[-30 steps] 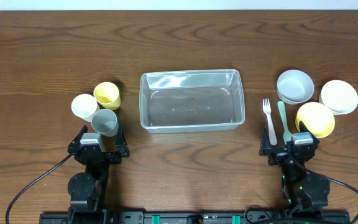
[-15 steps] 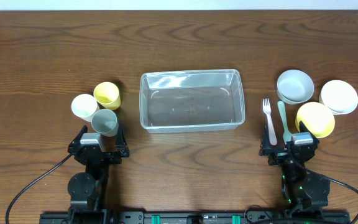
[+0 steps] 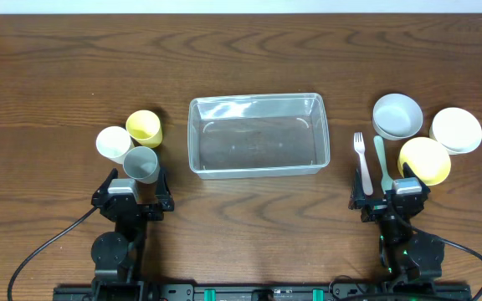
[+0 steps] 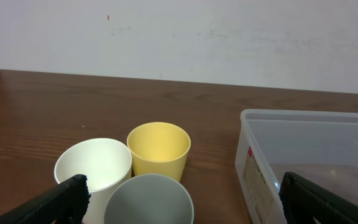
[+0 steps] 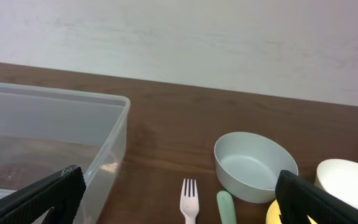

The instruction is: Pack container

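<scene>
So, top view first. The tub (image 3: 256, 138) sits mid table w/ nothing in it. Its long side runs left to right. It lies between the 2 arms and a bit farther out from both. The left gripper (image 3: 132, 194) has it ahead and to the right. The right gripper (image 3: 389, 199) has it ahead and to the left. Both look about as near, so either arm could drop stuff in.

3 cups are bunched close by the left gripper: grey cup (image 3: 141, 164) just in front of it, then white cup (image 3: 113, 143) and yellow cup (image 3: 144, 127). By the right gripper lie a fork (image 3: 362, 163) and a pale green tool (image 3: 382, 163) (spoon or knife, can't tell), side by side and pointing away from the robot. The yellow bowl (image 3: 424, 160) is just beside them, w/ the grey bowl (image 3: 397, 115) and white bowl (image 3: 456, 130) behind. There is bare wood all round the tub and lots of room above it.

Left wrist view: the black fingers (image 4: 61, 202) sit in the 2 bottom corners, wide apart, holding nothing. The cups are right ahead and the tub wall is off to the right.

Right wrist view: the fingers (image 5: 42, 199) are wide apart too, w/ nothing in them. The tub corner is at left, and the fork and grey bowl are ahead.

I think the nearest thing gets picked first, e.g. the grey cup.
</scene>
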Controlling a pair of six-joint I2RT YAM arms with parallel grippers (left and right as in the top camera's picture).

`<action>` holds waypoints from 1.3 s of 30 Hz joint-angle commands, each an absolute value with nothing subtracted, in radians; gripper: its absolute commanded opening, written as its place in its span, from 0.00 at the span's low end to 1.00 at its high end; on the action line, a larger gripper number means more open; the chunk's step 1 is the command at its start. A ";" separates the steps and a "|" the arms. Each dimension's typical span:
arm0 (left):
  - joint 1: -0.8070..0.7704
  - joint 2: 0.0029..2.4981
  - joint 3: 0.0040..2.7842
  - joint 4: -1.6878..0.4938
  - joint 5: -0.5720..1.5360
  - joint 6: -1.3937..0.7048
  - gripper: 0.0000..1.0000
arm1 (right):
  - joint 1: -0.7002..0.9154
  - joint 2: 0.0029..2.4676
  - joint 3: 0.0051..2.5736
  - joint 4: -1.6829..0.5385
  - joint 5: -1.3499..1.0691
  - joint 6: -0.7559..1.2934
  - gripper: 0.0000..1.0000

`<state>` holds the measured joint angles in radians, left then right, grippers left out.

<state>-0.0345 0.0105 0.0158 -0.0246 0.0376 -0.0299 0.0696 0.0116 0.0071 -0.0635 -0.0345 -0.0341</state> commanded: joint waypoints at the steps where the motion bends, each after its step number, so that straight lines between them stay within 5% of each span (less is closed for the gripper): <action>1: -0.030 0.004 0.004 -0.071 0.014 -0.043 0.98 | 0.078 0.005 0.006 -0.068 -0.046 -0.042 0.99; 25: -0.030 0.020 0.004 -0.071 0.014 -0.044 0.98 | 0.078 0.044 0.006 -0.071 -0.057 0.086 0.99; 32: -0.030 0.161 0.167 -0.192 0.014 -0.144 0.98 | 0.078 0.253 0.106 -0.088 -0.068 0.138 0.99; 39: -0.030 0.545 0.600 -0.376 0.014 -0.144 0.98 | 0.078 0.645 0.495 -0.281 -0.069 0.127 0.99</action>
<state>-0.0345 0.4255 0.4377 -0.3412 0.0219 -0.1310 0.0696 0.5289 0.3485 -0.2405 -0.0578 0.1158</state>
